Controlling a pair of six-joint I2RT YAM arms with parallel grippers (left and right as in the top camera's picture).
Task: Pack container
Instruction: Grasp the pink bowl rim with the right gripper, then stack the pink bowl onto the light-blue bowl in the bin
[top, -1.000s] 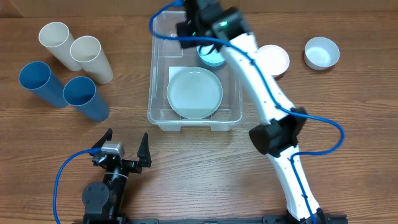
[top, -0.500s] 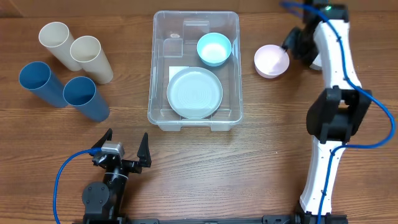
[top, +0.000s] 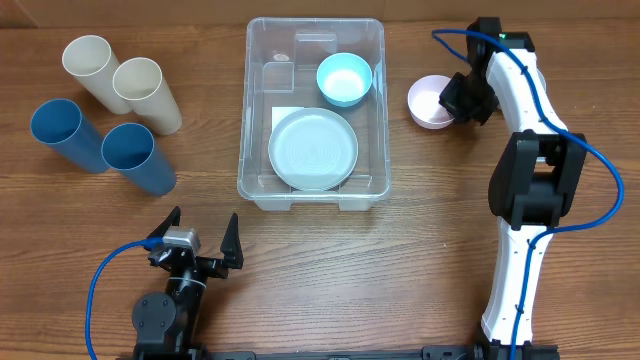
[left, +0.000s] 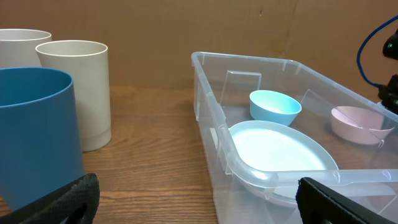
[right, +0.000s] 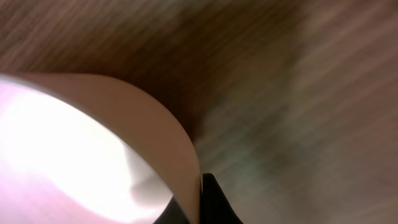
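Observation:
The clear container (top: 243, 120) stands at the table's middle; it also shows in the left wrist view (left: 211, 118). Inside lie a pale plate (top: 313, 148) (left: 280, 149) and a light blue bowl (top: 344, 78) (left: 275, 106). A pink bowl (top: 428, 100) (left: 357, 121) sits on the table right of the container. My right gripper (top: 458, 98) is at that bowl's right rim. In the blurred right wrist view the bowl's wall (right: 74, 143) sits between the fingers (right: 196, 205). My left gripper (top: 198, 252) (left: 199, 199) is open and empty, near the front edge.
Two cream cups (top: 90, 65) (top: 145, 90) and two blue cups (top: 60, 130) (top: 135, 155) lie at the far left. In the left wrist view a blue cup (left: 34, 137) and a cream cup (left: 74, 87) stand left of the container.
My right arm swung from over the container's back to the right side and came down onto the pink bowl's rim. The left arm has not moved.

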